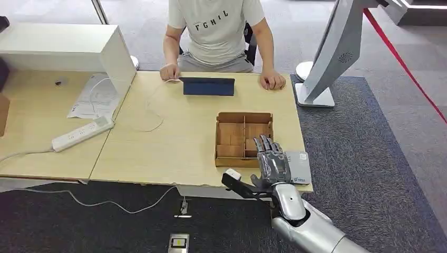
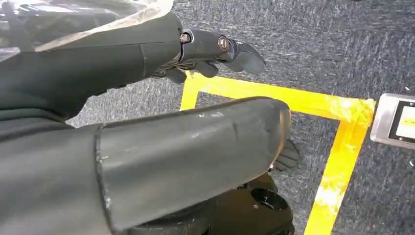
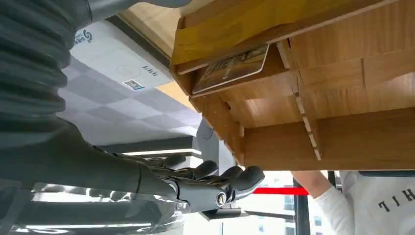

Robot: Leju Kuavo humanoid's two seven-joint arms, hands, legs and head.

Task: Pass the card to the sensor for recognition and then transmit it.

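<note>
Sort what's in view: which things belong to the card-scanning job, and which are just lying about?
Job: patterned card lying in the compartmented wooden box; flat grey-white sensor pad beside it; right hand over the box's near corner.
Lying about: dark blue tablet; white power strip; loose papers; white floor stand.

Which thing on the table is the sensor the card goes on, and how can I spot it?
Look at the long wooden table and find the brown divided box near its front right corner. Right of the box, by the table's edge, lies the sensor beside the robot hand. It is the only flat pale grey pad there.
</note>
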